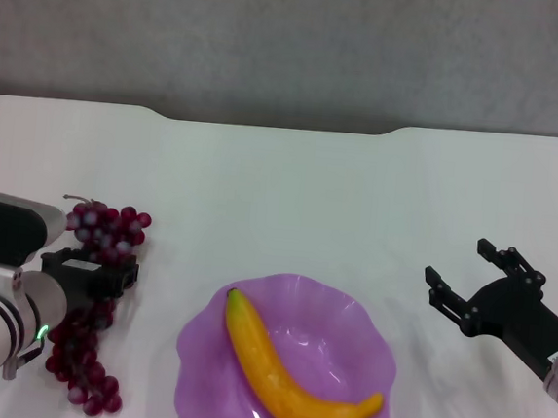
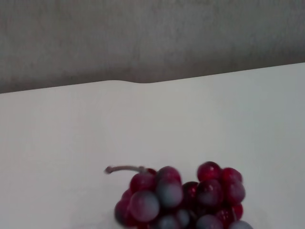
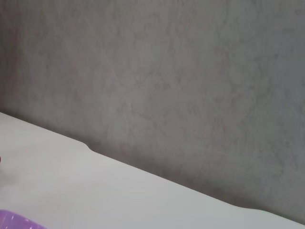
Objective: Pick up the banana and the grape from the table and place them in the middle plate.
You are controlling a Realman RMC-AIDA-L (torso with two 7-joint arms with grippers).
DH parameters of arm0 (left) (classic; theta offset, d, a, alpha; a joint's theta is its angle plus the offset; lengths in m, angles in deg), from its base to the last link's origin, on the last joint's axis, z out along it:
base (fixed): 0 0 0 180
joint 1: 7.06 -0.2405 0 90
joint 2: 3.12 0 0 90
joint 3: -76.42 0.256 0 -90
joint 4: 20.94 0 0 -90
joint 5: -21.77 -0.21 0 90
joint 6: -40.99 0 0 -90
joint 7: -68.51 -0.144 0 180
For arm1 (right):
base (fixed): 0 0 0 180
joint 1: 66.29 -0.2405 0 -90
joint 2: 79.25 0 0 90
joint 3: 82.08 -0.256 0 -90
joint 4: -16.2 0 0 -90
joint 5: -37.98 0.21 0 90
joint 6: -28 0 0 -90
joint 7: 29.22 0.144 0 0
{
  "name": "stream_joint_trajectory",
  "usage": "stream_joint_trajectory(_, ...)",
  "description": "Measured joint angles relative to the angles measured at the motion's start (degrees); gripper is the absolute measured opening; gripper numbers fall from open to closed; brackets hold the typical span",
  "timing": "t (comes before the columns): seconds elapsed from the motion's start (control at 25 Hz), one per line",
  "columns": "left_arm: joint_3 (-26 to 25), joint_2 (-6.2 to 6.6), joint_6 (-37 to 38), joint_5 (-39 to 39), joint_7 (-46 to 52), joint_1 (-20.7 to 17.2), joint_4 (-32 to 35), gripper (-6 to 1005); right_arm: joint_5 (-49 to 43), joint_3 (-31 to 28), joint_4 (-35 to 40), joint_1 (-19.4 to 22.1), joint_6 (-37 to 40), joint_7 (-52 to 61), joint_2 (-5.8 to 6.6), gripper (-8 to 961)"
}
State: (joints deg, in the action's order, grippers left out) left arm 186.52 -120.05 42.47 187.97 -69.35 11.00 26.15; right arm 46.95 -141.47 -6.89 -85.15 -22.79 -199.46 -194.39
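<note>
Lying diagonally in the middle plate [image 1: 360, 348], the banana [image 1: 284, 373] is pointing its dark tip toward the plate's far-left rim and its other end toward the near-right rim. Plate is sitting at the near centre of the table [image 1: 281, 185].

The grape [image 1: 97, 306] bunch is still lying on the table, left of the plate and apart from it, running near-to-far, with its stem at the far end. Left gripper [image 1: 92, 278] is sitting directly over the middle of the bunch, its black body covering the berries there; cannot tell whether its fingers are apart or pinched on the fruit. Left wrist view is showing only the stem end of the bunch [image 2: 183, 198] resting on the white top, with the short stem sticking out sideways.

Right gripper [image 1: 468, 279] is hovering to the right of the plate, clear of it, fingers spread apart and holding nothing. Right wrist view is catching just a sliver of the purple rim [image 3: 19, 222], plus table and grey wall [image 3: 167, 81].
</note>
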Motion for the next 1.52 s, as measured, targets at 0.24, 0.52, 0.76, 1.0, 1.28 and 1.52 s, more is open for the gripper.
stream_joint_trajectory(0.24, -1.7, -0.10, -3.8, 0.0, 0.0, -0.2, -2.0, 568, 0.0, 0.0, -0.1, 0.2, -0.1, 0.0, 0.00, 823)
stream_joint_trajectory(0.52, -2.3, -0.04, -7.5, 0.0, 0.1, -1.6, -2.1, 449, 0.1, 0.0, 0.0, 0.3, -0.3, 0.0, 0.00, 824)
stream_joint_trajectory(0.76, -2.4, 0.01, -8.3, -0.2, -0.2, -1.5, -2.7, 366, 0.1, 0.0, 0.0, 0.2, -0.3, 0.0, 0.00, 823)
stream_joint_trajectory(1.0, -3.3, 0.04, -11.6, -0.2, -0.4, -1.9, -4.0, 330, 0.1, 0.0, 0.0, 0.3, -0.5, 0.0, 0.00, 820)
stream_joint_trajectory(1.28, -4.9, 0.04, -14.3, -0.4, -0.5, -2.9, -4.3, 317, 0.1, 0.1, -0.1, 0.3, -0.5, 0.0, 0.00, 819)
stream_joint_trajectory(1.52, -5.1, 0.04, -15.5, -0.2, -0.6, -2.6, -5.6, 304, 0.1, 0.1, -0.1, 0.4, -0.5, 0.0, 0.00, 818)
